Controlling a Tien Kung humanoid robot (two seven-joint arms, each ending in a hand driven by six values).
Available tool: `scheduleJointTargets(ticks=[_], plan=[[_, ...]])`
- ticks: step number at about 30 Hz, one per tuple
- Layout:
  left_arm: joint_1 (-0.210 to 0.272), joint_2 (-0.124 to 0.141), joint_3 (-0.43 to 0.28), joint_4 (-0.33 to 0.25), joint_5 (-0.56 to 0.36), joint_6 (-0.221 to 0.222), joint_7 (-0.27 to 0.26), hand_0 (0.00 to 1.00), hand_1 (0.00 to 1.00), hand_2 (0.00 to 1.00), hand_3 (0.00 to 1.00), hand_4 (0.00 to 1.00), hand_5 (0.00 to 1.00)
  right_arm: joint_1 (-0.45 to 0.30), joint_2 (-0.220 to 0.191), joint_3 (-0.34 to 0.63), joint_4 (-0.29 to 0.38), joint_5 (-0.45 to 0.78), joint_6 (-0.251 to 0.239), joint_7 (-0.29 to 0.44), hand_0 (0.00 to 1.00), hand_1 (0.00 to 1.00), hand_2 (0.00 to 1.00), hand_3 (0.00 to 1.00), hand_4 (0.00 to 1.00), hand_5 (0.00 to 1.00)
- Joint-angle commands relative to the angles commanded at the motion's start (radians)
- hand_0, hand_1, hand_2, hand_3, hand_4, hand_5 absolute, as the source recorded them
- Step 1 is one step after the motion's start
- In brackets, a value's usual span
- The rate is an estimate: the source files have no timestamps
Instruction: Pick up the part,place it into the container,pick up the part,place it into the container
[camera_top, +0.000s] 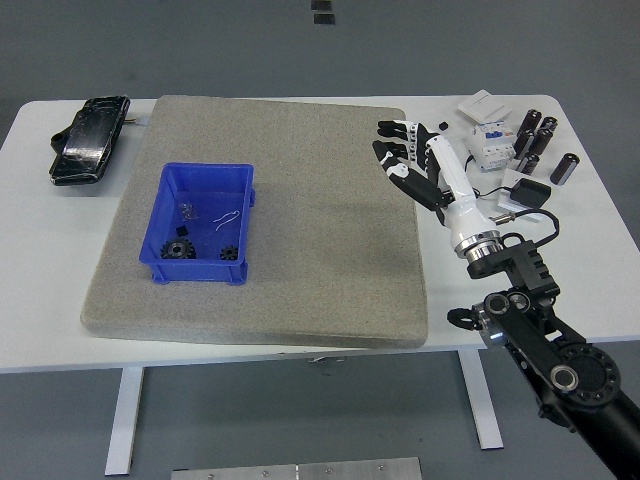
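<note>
Right hand (415, 158) hovers empty, fingers spread, at the mat's (300, 250) right edge; blue container (163, 262) already holds two black gear-like parts (178, 249); placements appear complete.

Blue container (203, 224) on grey mat, black gears (178, 248) inside.

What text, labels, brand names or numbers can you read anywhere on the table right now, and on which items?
No text can be read in this view.
White circuit breaker unit with a blue patch: any marking is too small to read.
Flat white box: no legible print.
Black cylindrical capacitors: markings too blurred.
Blue plastic bin: no label visible.
Black folded pouch: no readable print.
</note>
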Motion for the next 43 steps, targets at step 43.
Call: scheduleJointTargets(ticks=[43], plan=[[0.052, -0.007, 0.022, 0.0, -0.08, 0.012, 0.001, 0.667, 0.647, 0.647, 0.583, 0.709, 0.496, -0.137, -0.033, 0.076, 0.019, 0.124, 0.036, 0.028, 0.768, 0.724, 0.759, 0.714, 0.758, 0.547]])
